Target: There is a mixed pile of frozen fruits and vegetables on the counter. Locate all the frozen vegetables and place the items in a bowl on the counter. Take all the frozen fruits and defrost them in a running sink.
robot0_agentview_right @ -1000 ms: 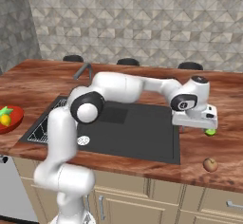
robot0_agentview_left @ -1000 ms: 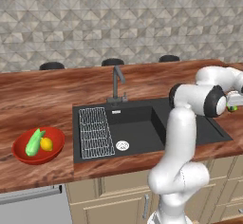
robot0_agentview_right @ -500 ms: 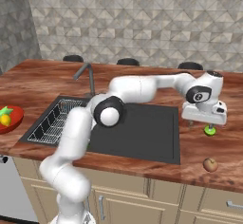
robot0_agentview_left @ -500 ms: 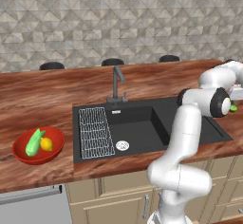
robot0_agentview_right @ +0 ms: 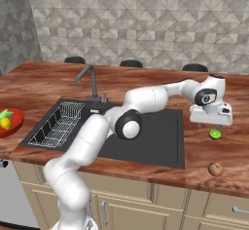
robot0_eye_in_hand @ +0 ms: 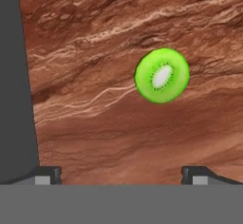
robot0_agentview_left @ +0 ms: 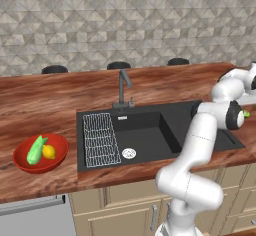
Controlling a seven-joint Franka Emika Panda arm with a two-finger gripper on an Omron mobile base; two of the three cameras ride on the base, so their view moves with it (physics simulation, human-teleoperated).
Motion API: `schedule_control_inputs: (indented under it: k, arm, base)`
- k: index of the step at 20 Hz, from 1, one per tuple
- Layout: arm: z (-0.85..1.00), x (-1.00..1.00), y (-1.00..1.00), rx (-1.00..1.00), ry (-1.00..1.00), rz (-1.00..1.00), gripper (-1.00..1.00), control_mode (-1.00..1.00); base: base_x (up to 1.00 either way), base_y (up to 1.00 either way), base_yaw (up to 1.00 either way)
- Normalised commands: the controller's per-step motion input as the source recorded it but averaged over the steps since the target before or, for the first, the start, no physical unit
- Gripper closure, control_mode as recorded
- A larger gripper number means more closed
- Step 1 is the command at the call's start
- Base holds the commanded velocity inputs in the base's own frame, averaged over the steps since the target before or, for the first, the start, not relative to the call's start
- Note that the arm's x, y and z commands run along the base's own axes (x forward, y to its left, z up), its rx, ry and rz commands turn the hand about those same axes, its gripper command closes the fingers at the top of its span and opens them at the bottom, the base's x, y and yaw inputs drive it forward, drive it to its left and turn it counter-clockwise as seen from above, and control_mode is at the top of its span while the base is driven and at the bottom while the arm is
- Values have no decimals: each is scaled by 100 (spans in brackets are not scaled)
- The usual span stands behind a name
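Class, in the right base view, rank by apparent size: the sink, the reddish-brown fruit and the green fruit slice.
1. The sink, by far the largest.
2. The reddish-brown fruit.
3. The green fruit slice, slightly smaller-looking; the brown one lies nearer the camera, so these two are uncertain.

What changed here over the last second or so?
The white arm swung its tool further right, away from the black sink, to hang open above the small green kiwi-like fruit. The kiwi, brown round fruit and red bowl stayed put.
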Motion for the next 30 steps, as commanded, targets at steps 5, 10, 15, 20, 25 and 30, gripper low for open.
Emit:
schedule_control_inputs:
  k: [5, 10, 15, 20, 25, 30]
  arm:
    - [-16, 44, -27, -1, 6, 2, -100, -100]
    - [-10, 38, -24, 0, 0, 3, -100, -100]
    - [-27, 28, -51, 2, 5, 0, -100, -100]
    - [-26, 26, -19, 2, 0, 3, -100, -100]
    - [-23, 25, 0, 10, 0, 3, 100, -100]
    - [-7, 3, 0, 4, 1, 0, 100, -100]
  base:
    - [0, 0, 0]
    - [0, 0, 0]
    - [0, 0, 0]
    - [0, 0, 0]
    - [0, 0, 0]
    - [0, 0, 0]
